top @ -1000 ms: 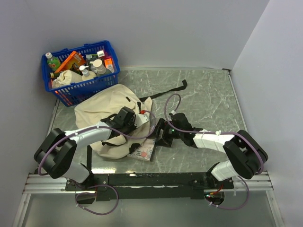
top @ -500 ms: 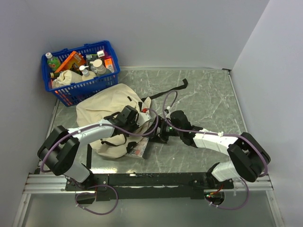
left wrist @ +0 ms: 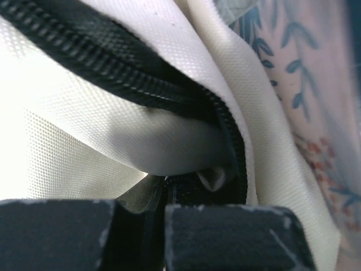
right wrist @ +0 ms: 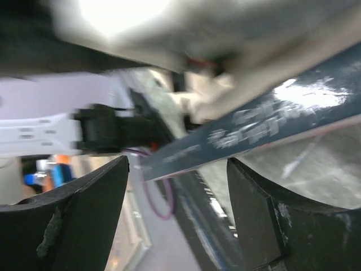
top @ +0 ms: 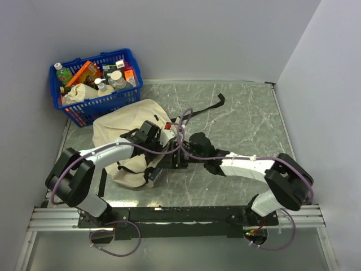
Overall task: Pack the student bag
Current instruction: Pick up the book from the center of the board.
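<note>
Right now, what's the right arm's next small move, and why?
Probably nudge the dark-blue flat book further into the cream fabric backpack: the left gripper pinches its black-zippered edge, and the book's end shows outside, before the open right gripper.

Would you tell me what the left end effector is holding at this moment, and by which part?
The left end effector pinches the student bag by the cream fabric edge right beside its black zipper.
</note>
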Robot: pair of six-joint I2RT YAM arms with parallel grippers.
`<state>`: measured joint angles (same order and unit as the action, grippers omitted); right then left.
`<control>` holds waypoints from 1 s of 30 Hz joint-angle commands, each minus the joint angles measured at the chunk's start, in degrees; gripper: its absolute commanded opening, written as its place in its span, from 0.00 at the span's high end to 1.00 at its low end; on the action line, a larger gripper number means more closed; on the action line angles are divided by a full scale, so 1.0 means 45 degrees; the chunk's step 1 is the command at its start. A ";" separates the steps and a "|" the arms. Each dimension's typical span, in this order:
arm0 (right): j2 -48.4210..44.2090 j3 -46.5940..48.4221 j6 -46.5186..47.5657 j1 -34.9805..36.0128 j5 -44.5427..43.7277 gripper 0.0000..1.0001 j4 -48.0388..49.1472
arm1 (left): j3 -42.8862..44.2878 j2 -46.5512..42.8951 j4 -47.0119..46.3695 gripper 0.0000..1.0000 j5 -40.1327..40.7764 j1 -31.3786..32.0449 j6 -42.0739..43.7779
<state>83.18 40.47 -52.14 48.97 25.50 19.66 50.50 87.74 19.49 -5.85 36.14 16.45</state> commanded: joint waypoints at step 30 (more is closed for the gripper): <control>-0.5273 -0.1668 0.1137 0.0172 -0.4493 0.76 -0.7099 | 0.3578 -0.2778 0.4866 0.99 -0.2179 0.0211 0.0347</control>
<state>68.23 33.10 -49.91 49.65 9.63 -5.56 60.25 79.50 35.86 -17.67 36.64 15.77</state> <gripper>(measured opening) 0.344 0.038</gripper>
